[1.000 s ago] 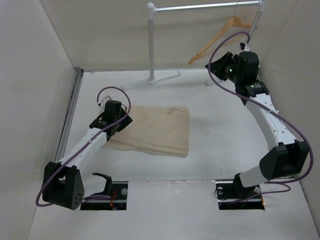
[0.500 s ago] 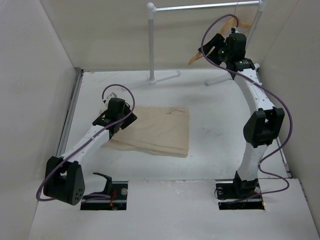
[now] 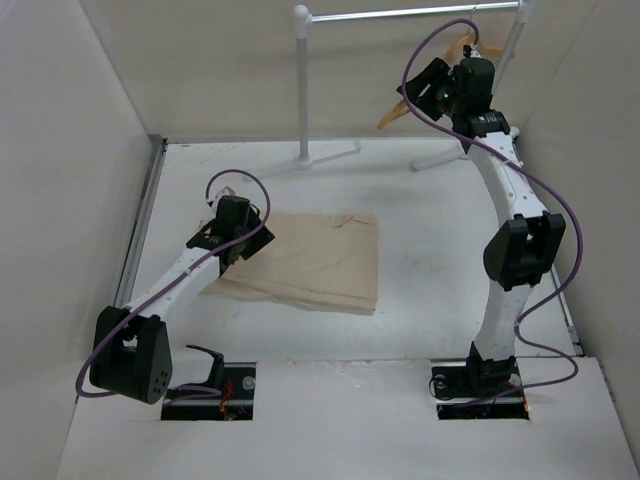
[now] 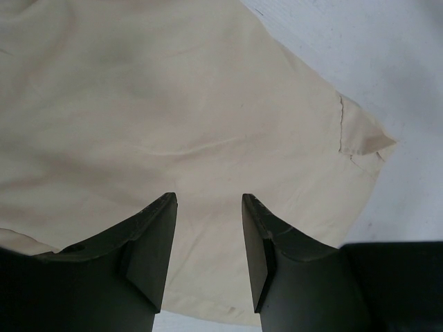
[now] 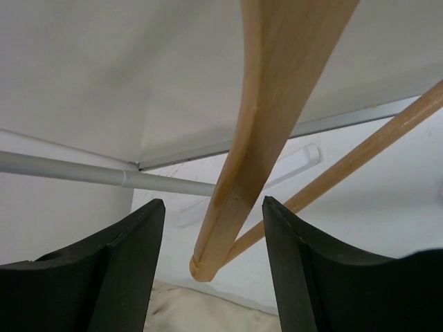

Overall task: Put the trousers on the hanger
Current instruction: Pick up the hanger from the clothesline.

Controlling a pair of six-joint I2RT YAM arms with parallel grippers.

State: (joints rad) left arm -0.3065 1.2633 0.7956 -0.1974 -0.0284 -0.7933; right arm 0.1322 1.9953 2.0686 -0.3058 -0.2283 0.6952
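Observation:
The beige trousers (image 3: pixel 315 262) lie folded flat on the table and fill the left wrist view (image 4: pixel 173 124). My left gripper (image 3: pixel 247 243) is open just over their left edge, empty (image 4: pixel 208 228). The wooden hanger (image 3: pixel 392 112) hangs from the white rack at the back right. My right gripper (image 3: pixel 420 82) is raised to it and open. In the right wrist view the hanger's arm (image 5: pixel 263 138) passes between the two fingers, and its end and crossbar (image 5: pixel 360 152) show. I cannot tell whether the fingers touch the wood.
The white metal rack (image 3: pixel 303 90) stands at the back with its rail (image 3: pixel 410 14) across the top and its feet on the table. White walls enclose the left, back and right sides. The arm bases sit at the near edge.
My right arm has stayed raised at the hanger and shifted a little further back along it. My left gripper has shifted slightly on the trousers' left edge.

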